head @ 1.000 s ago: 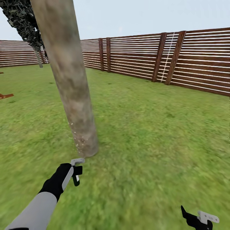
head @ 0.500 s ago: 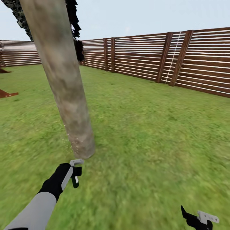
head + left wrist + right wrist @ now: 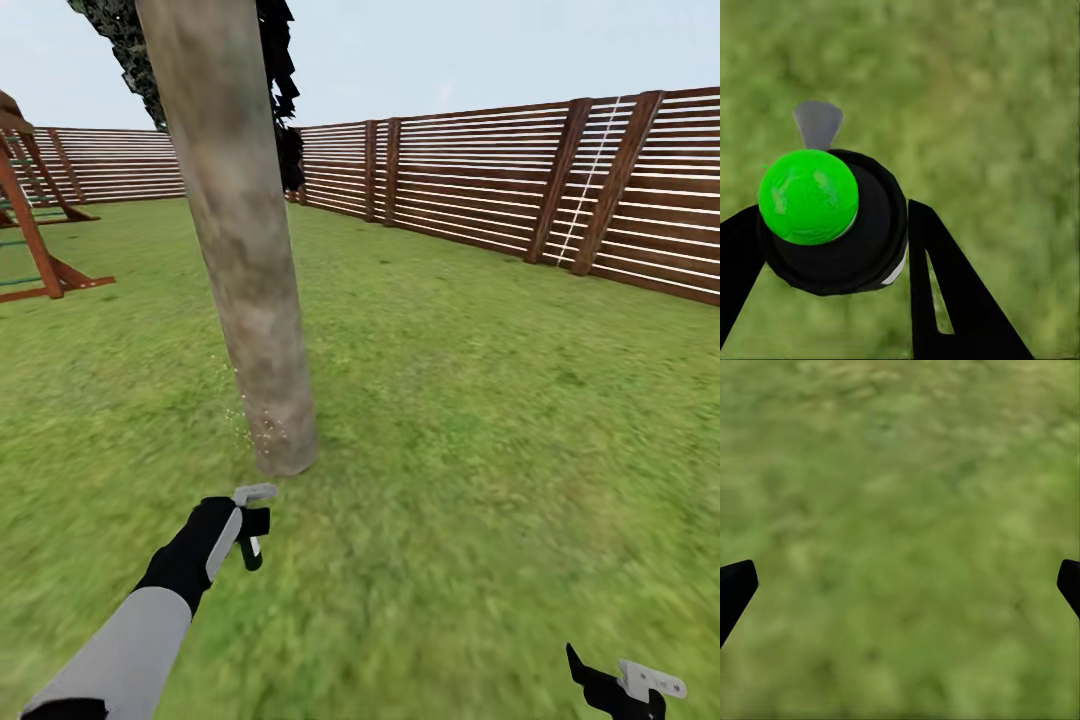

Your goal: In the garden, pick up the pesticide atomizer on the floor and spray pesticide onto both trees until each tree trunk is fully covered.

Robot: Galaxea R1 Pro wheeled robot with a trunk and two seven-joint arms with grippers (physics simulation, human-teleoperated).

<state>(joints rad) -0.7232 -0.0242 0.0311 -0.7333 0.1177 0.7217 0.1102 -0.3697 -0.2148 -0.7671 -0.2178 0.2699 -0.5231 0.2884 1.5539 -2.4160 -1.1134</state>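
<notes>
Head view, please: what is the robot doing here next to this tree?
The left gripper holds the pesticide atomizer, a small black bottle with a green top, close to the foot of the pale tree trunk. Fine white specks dot the lowest part of the trunk; higher up it looks bare. The right gripper hangs open and empty, low over the grass.

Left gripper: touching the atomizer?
Touching. Left wrist view shows the left gripper with its fingers pressed against both sides of the pesticide atomizer.
</notes>
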